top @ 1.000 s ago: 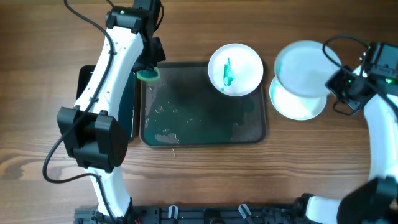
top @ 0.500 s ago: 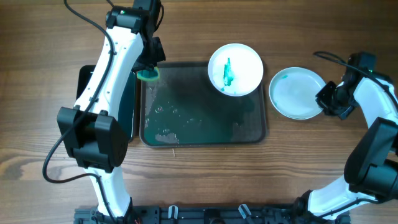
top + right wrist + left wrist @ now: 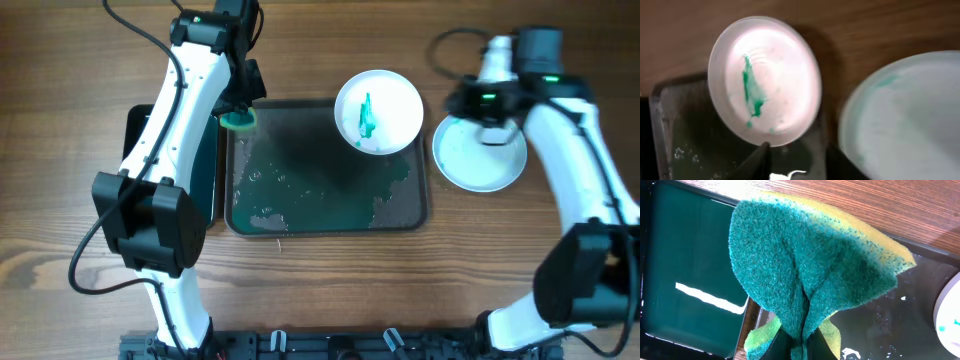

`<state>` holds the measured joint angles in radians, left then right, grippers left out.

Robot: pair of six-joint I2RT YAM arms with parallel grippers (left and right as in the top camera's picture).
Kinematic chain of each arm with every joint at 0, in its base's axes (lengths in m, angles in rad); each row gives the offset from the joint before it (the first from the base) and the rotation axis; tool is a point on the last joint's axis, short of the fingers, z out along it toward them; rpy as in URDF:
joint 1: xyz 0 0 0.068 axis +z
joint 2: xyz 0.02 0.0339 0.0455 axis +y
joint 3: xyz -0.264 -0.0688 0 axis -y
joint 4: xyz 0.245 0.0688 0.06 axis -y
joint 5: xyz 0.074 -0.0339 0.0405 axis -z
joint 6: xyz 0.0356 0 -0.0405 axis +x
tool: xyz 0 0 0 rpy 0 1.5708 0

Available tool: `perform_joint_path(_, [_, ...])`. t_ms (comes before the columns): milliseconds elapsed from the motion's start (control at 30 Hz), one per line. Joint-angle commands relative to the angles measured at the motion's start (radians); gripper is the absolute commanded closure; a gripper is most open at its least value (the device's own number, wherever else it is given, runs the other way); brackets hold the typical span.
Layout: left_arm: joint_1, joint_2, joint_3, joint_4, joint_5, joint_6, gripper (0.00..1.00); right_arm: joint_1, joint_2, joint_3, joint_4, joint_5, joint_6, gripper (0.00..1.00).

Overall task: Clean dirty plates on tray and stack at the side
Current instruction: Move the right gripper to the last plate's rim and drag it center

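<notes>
A white plate (image 3: 378,110) smeared with green (image 3: 752,92) rests on the top right corner of the dark tray (image 3: 330,200). To its right, a whitish stack of plates (image 3: 480,158) with a faint green tint (image 3: 905,115) lies on the table. My right gripper (image 3: 455,108) hangs open between the two, empty, its left fingertip (image 3: 760,155) at the dirty plate's near rim. The left gripper (image 3: 240,112) is shut on a green-and-yellow sponge (image 3: 815,270), folded between its jaws over the tray's top left corner.
The tray holds water droplets and pale wet patches (image 3: 265,215). A dark green container (image 3: 690,280) stands just left of the tray, partly under the left arm. Wooden table surrounds everything.
The right gripper set the plate it held onto the stack, let go, and swung up and left toward the dirty plate. The left arm and sponge have not moved.
</notes>
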<state>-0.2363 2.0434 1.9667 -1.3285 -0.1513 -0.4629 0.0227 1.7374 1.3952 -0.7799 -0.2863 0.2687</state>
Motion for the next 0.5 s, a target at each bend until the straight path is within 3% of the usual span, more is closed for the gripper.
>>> perform_joint_path(0, [-0.002, -0.001, 0.014, 0.0, 0.005, -0.016, 0.96, 0.098, 0.08, 0.007, 0.001, 0.088, 0.187, 0.69])
perform_joint_path(133, [-0.002, -0.001, 0.014, -0.001, 0.005, -0.016, 0.96, 0.148, 0.143, 0.003, -0.019, 0.137, 0.293, 0.73])
perform_joint_path(467, [-0.002, -0.001, 0.014, 0.0, 0.005, -0.016, 0.96, 0.151, 0.3, 0.003, -0.021, 0.129, 0.291, 0.75])
